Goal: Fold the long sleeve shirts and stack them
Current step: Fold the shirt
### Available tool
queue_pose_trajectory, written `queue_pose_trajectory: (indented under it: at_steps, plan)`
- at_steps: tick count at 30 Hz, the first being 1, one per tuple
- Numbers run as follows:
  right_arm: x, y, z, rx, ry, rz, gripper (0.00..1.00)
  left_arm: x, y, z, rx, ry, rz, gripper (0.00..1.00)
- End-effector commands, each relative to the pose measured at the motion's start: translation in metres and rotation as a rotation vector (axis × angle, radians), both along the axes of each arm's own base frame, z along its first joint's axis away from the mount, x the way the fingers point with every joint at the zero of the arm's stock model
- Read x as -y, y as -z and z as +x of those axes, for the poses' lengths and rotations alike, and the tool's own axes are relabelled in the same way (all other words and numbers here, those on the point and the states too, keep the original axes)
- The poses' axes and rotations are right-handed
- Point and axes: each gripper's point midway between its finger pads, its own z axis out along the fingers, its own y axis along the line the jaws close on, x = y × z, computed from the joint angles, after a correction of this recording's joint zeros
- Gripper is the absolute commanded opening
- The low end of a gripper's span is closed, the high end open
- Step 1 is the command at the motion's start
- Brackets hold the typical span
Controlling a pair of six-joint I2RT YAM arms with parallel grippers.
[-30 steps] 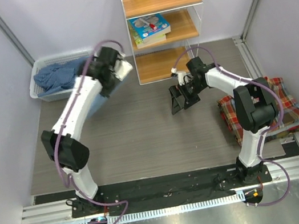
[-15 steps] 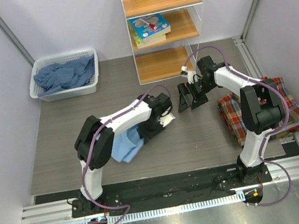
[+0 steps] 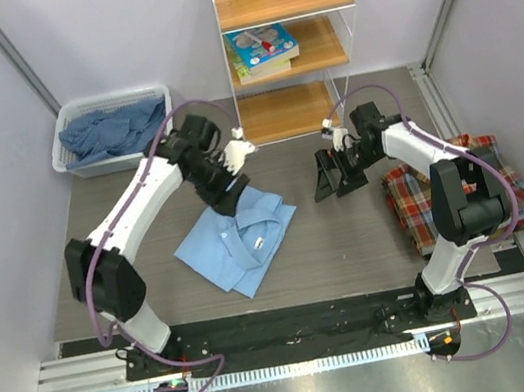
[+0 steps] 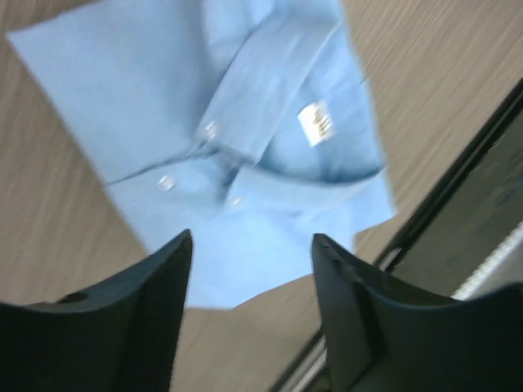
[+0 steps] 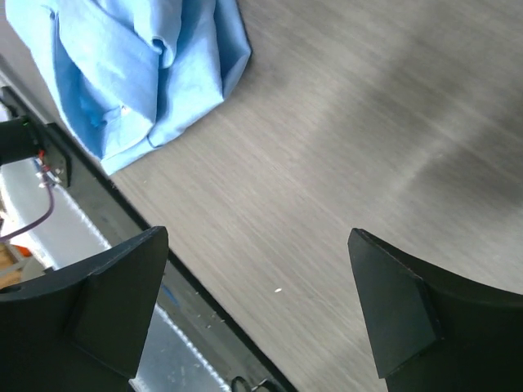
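A plain light blue long sleeve shirt [image 3: 235,246] lies folded on the table, collar up, its white neck label [image 4: 315,123] showing. My left gripper [image 3: 223,189] hovers well above the shirt. It is open and nothing sits between the fingers [image 4: 155,302]; the shirt [image 4: 204,106] lies flat below. My right gripper [image 3: 334,174] stands wide open over bare table, right of the shirt [image 5: 131,65], with nothing in it. A folded plaid shirt [image 3: 456,190] lies at the right edge. Darker blue shirts [image 3: 113,129] fill a basket.
The white basket [image 3: 71,165] stands at the back left. A wooden shelf unit [image 3: 292,48] with books and bottles stands at the back centre. A black rail [image 3: 295,327] runs along the near table edge by the arm bases.
My left arm brought the light blue shirt from near the basket to the table's middle, opened its jaws and let it go, then drew back. The right gripper edged slightly rightward.
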Motion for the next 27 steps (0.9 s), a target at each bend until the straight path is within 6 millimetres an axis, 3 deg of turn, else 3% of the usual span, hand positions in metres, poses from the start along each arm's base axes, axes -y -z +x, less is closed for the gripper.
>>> queue_pose_trajectory:
  at_steps: [1,2,4,7,11,13,14,15,16,17,18,19,21,22,23,24,25,27]
  plan:
    - [-0.009,-0.008,-0.007,-0.015,0.023,0.078,0.95,-0.044,0.044,-0.023,-0.024,0.338,0.133,0.56]
    - [-0.009,-0.006,-0.007,-0.021,0.030,0.081,0.94,-0.050,0.060,-0.028,-0.036,0.365,0.154,0.54]
    - [-0.009,-0.006,-0.007,-0.026,0.034,0.082,0.89,-0.051,0.075,-0.018,0.016,0.424,0.171,0.52]
    - [-0.008,-0.007,-0.008,-0.020,0.040,0.075,0.86,-0.056,0.106,-0.016,-0.039,0.425,0.219,0.47]
    - [-0.001,-0.009,-0.007,-0.026,0.059,0.057,0.85,-0.038,0.138,-0.043,-0.181,0.367,0.226,0.42]
    - [0.005,-0.010,-0.003,-0.027,0.068,0.042,0.84,-0.005,0.148,-0.072,-0.271,0.340,0.206,0.42]
    - [0.007,-0.009,-0.001,-0.025,0.070,0.037,0.84,0.017,0.147,-0.072,-0.258,0.325,0.165,0.40]
    - [0.008,-0.010,0.003,-0.013,0.070,0.031,0.84,0.044,0.145,-0.085,-0.257,0.344,0.137,0.39]
    - [0.010,-0.009,0.006,-0.010,0.073,0.021,0.83,0.069,0.143,-0.096,-0.325,0.258,0.084,0.39]
    - [0.010,-0.011,0.011,-0.001,0.075,0.018,0.82,0.091,0.139,-0.097,-0.325,0.241,0.041,0.41]
    - [0.010,-0.012,0.015,0.003,0.077,0.019,0.82,0.123,0.120,-0.089,-0.301,0.223,-0.027,0.42]
    - [0.009,-0.006,0.018,-0.013,0.076,0.012,0.81,0.141,0.102,-0.094,-0.376,0.177,-0.114,0.43]
    - [0.008,-0.011,0.030,0.008,0.078,0.009,0.79,0.163,0.062,-0.077,-0.351,0.141,-0.283,0.51]
    - [0.006,-0.009,0.033,0.000,0.074,0.005,0.78,0.157,0.022,-0.064,-0.335,0.082,-0.395,0.55]
    - [0.004,-0.014,0.039,0.017,0.070,0.003,0.77,0.158,0.003,-0.050,-0.273,0.070,-0.472,0.60]
    - [0.001,-0.013,0.039,0.014,0.061,-0.003,0.77,0.149,-0.010,-0.039,-0.235,0.038,-0.511,0.62]
    - [-0.008,-0.010,0.037,0.014,0.035,-0.009,0.77,0.127,-0.029,-0.028,-0.187,-0.020,-0.553,0.66]
    - [-0.018,-0.008,0.040,0.043,0.003,-0.045,0.77,0.101,-0.038,-0.015,-0.136,-0.082,-0.566,0.71]
